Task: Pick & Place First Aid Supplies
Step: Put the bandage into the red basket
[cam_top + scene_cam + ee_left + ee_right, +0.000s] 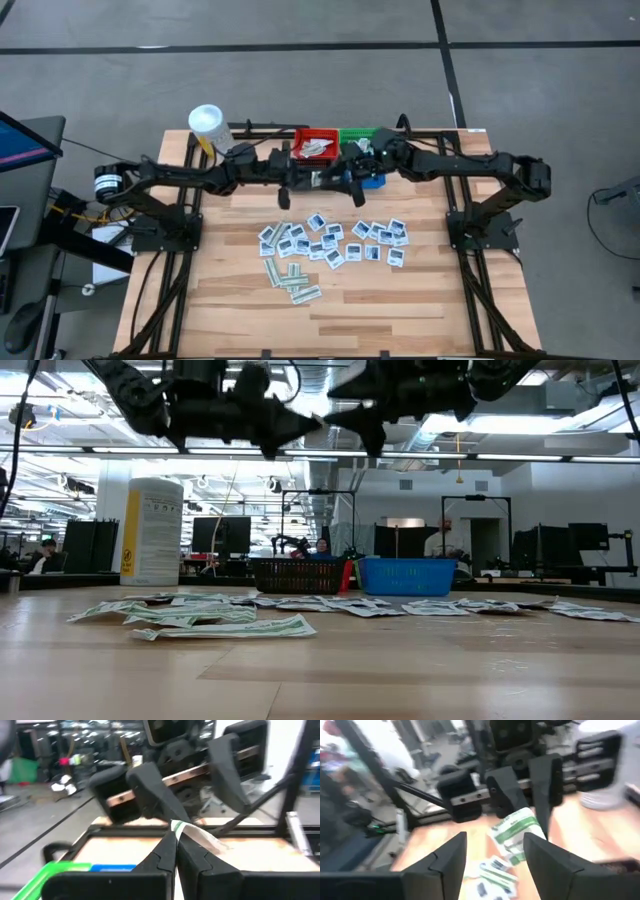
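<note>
Wooden table lies before us, and nearest on it we see the pale green strips, a loose pile at the left of the spread. Just beyond them we find the square white packets scattered flat in a band across the middle, some overlapping. Above that band and toward the bins we see both arms meeting over the table, raised well clear of it. We read the left gripper as pinched together on one green-and-white strip, which sticks out from between its fingertips and points at the right gripper. The right gripper faces it with its fingers spread apart; the same strip shows between them in its wrist view, and we cannot tell whether it touches them. Behind the grippers we see the red bin, with pale packets in it, the green bin beside it, and a blue bin. Farthest left stands the white tub.
</note>
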